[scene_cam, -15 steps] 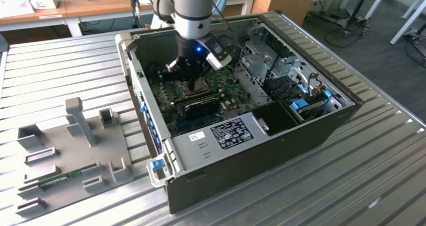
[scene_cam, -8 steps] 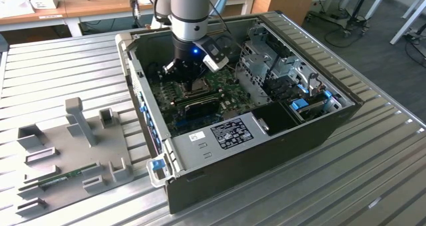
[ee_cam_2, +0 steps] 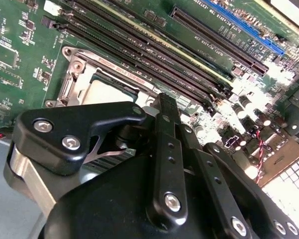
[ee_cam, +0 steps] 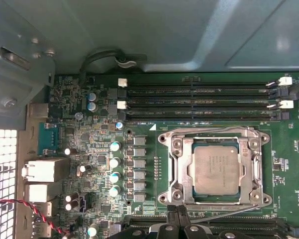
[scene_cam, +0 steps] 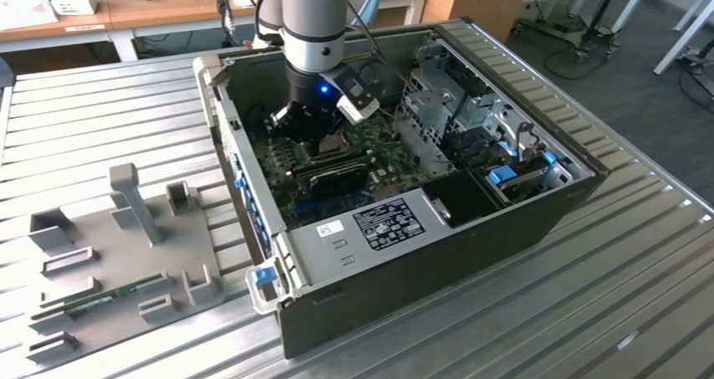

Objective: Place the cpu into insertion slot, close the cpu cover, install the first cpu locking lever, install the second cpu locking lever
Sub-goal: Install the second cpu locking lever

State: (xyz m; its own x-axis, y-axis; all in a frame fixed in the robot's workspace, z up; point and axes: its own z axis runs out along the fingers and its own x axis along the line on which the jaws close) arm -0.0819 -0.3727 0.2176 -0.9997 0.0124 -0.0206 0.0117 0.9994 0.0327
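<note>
The cpu [ee_cam: 216,170] lies flat in the insertion slot [ee_cam: 191,172] on the green board, its dull metal top showing. The silvery cpu cover [ee_cam: 214,134] lies down around it, framing the chip through its window. A thin wire lever [ee_cam: 220,213] slants along the socket edge closest to my fingertips. My gripper [ee_cam: 176,213] sits just off that edge, fingers together with nothing visible between them. In the second wrist view the gripper [ee_cam_2: 165,103] hangs low beside the cpu [ee_cam_2: 107,92]. The exterior view has the gripper [scene_cam: 316,140] deep inside the open computer case [scene_cam: 446,228].
Long black memory slots [ee_cam: 199,102] run along the far side of the socket. A row of capacitors [ee_cam: 114,162], port blocks [ee_cam: 42,172] and a red wire [ee_cam: 30,206] lie beyond it. The drive cage [scene_cam: 469,120] and case walls hem the arm in. A grey fixture plate [scene_cam: 112,253] rests on the ribbed metal table.
</note>
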